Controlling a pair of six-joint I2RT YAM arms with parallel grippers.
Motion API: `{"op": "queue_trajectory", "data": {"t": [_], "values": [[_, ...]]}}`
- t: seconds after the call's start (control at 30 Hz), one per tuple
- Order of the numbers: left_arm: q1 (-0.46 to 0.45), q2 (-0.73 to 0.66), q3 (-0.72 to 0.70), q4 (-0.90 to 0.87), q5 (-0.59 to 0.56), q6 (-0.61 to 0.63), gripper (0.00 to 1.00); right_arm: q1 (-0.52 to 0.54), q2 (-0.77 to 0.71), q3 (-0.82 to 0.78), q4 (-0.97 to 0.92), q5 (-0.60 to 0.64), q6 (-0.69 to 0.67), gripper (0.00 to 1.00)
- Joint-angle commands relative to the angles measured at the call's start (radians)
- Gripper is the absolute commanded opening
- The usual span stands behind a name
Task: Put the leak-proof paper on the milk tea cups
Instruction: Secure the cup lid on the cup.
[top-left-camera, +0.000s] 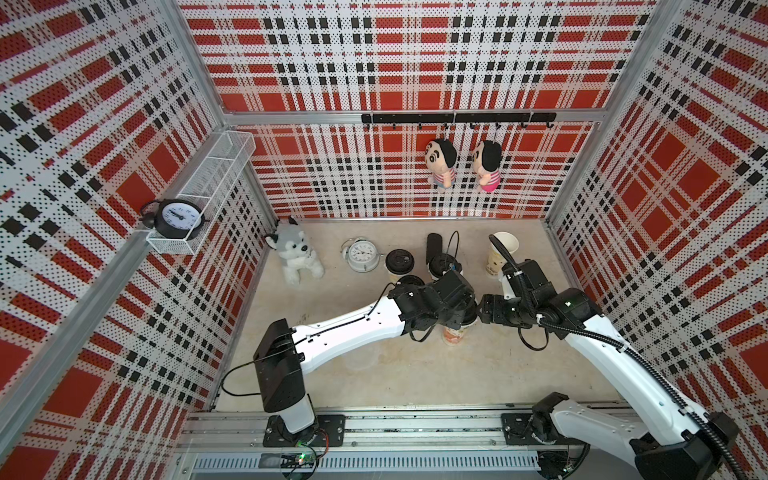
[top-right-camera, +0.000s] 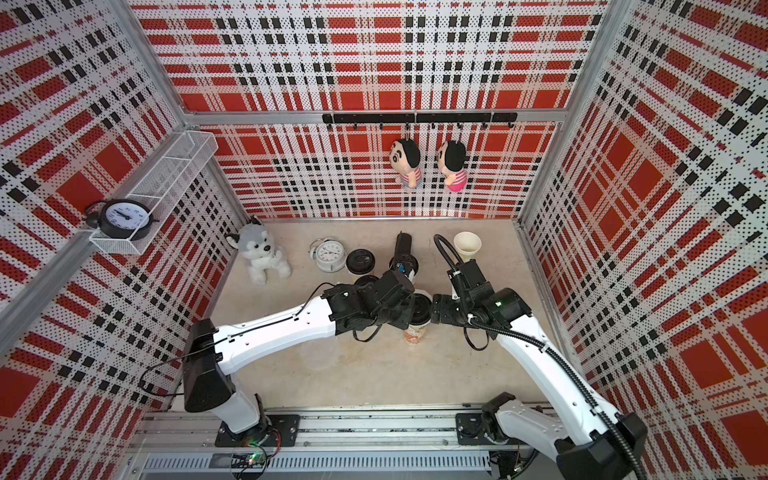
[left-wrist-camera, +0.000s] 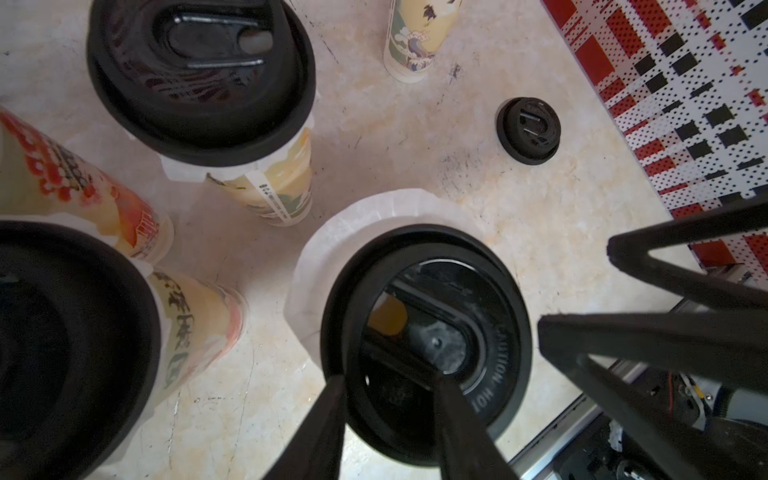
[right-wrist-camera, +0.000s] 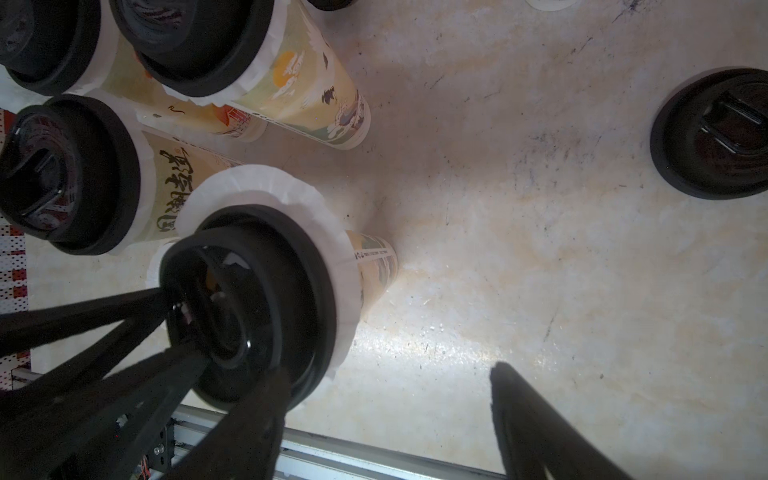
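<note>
Seemingly the left gripper (left-wrist-camera: 388, 376) pinches a black lid (left-wrist-camera: 505, 332) over leak-proof paper (left-wrist-camera: 332, 241); right gripper (top-right-camera: 435, 311), at its three o'clock from above, gapes wide.

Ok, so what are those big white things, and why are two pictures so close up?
Those are two robot arms, a left arm and a right arm, seen from above in both top views. Each carries a little camera by its pincers; those give the close-ups. On the table are lidded paper cups, one open cup, a loose lid, a clock and a toy dog. The left gripper touches the lid on the near cup, with white paper peeking out underneath; whether it pinches it I can't tell. The right gripper is open beside it.
</note>
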Motion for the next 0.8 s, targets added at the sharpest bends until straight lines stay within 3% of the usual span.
{"op": "queue_trajectory", "data": {"t": [0.0, 0.77], "values": [[0.009, 0.032, 0.009, 0.008, -0.024, 0.009, 0.39, -0.002, -0.007, 0.001, 0.015, -0.006, 0.005, 0.79], [0.001, -0.027, -0.133, 0.008, -0.010, -0.044, 0.38, -0.012, 0.036, -0.023, 0.043, 0.029, 0.002, 0.79]]}}
